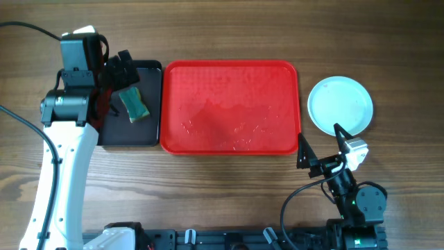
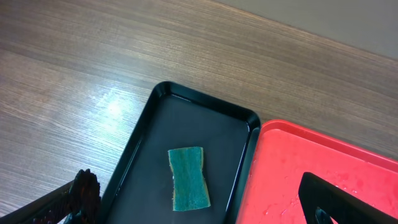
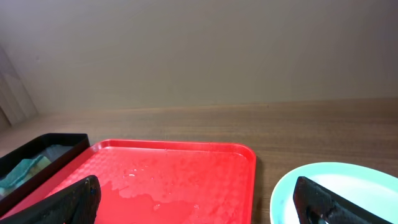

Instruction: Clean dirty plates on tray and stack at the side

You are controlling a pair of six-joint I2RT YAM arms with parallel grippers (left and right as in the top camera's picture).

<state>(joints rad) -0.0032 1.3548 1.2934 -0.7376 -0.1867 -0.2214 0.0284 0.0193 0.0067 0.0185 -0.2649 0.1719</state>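
A pale blue round plate (image 1: 340,105) sits on the wooden table (image 1: 208,187), just right of the droplet-spotted large red rectangular plastic tray (image 1: 229,65). The right gripper (image 1: 320,135) hovers nearby, jaws spread. The left gripper (image 1: 118,82), likewise released, hangs over a green sponge (image 1: 133,104) in a small black tray (image 1: 132,136).

No readable text, label, brand, number or sign in any view. Red rectangular plastic tray (image 1: 208,90), small black rectangular tray (image 1: 128,135), pale round plate (image 1: 340,105), green sponge (image 1: 134,104): all unmarked.
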